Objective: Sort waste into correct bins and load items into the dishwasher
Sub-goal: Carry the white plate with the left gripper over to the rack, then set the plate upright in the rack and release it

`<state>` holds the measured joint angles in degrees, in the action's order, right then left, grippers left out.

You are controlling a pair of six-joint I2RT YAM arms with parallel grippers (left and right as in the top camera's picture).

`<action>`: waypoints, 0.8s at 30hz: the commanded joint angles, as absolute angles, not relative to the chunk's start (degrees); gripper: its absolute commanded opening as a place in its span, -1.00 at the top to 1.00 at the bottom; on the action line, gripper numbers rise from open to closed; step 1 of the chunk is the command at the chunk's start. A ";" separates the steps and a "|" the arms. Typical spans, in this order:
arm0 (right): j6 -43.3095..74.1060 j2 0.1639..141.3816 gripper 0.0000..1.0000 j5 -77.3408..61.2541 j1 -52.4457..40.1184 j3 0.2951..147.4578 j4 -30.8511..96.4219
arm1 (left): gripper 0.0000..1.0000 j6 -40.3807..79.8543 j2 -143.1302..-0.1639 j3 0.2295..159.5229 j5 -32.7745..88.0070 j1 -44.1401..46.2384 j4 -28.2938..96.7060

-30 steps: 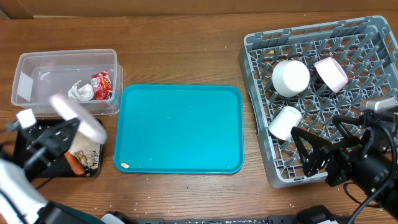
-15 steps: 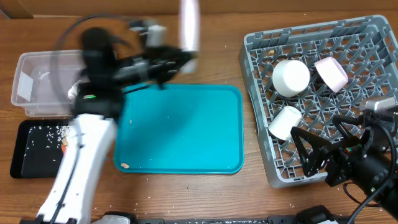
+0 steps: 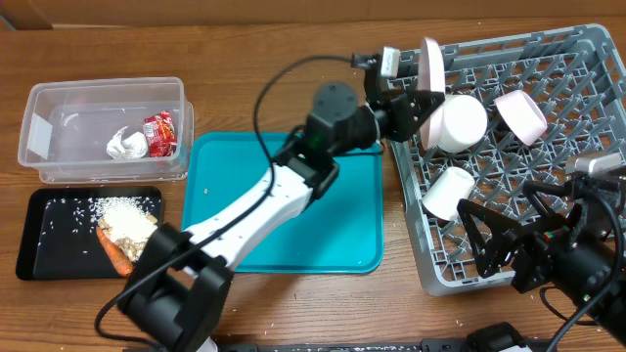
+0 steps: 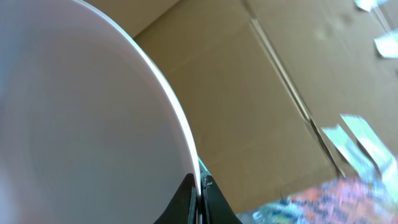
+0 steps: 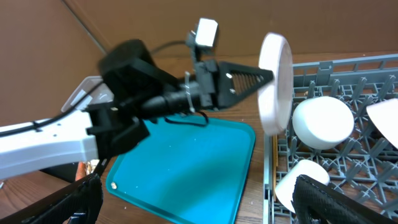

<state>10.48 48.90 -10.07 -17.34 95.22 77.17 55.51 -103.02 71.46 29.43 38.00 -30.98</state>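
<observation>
My left gripper [image 3: 421, 93] is shut on the rim of a large pale plate [image 3: 431, 66] and holds it on edge over the left wall of the grey dish rack [image 3: 587, 59]. The plate fills the left half of the left wrist view [image 4: 81, 112], pinched between the black fingertips [image 4: 186, 199]. The right wrist view shows the plate [image 5: 275, 84] upright beside a white bowl [image 5: 323, 121]. My right gripper [image 3: 499, 240] is open and empty at the rack's front. The rack holds a white bowl [image 3: 457, 121], a pink bowl [image 3: 520, 113] and a small cup [image 3: 448, 193]. The chopsticks do not show clearly.
The clear tub [image 3: 103, 93] holds a crumpled tissue [image 3: 125, 145] and a red wrapper [image 3: 160, 134]. The black tray [image 3: 39, 244] holds a carrot [image 3: 114, 252] and beige food scraps [image 3: 122, 215]. The teal tray [image 3: 284, 205] lies between the bins and the rack.
My left arm has swung the plate from over the black tray at the left across to the rack's left wall. Scraps now lie in the black tray. The right arm has not moved.
</observation>
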 commanded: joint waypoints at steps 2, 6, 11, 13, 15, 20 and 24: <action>10.31 48.75 -1.00 -9.96 -17.63 95.59 76.88 | 0.92 63.29 -105.75 71.64 21.87 38.68 -31.57; 10.31 48.75 -1.00 -9.96 -17.63 95.59 76.88 | 0.53 63.42 -106.63 71.64 22.59 38.65 -30.59; 10.31 48.75 -1.00 -9.96 -17.63 95.59 76.88 | -1.00 55.77 -105.12 71.70 25.19 37.89 -27.88; 10.31 48.75 -1.00 -9.96 -17.63 95.59 76.88 | -1.00 50.02 -101.69 72.31 25.06 36.58 -17.91; 10.31 48.75 -1.00 -9.96 -17.63 95.59 76.88 | -1.00 42.39 -98.19 72.99 23.38 35.77 -9.30; 10.31 48.75 -1.00 -9.96 -17.63 95.59 76.86 | -1.00 29.82 -85.21 75.16 13.87 32.42 15.75; 10.31 48.75 -1.00 -9.96 -17.63 95.59 76.86 | -1.00 24.25 -73.84 78.02 3.70 28.27 36.38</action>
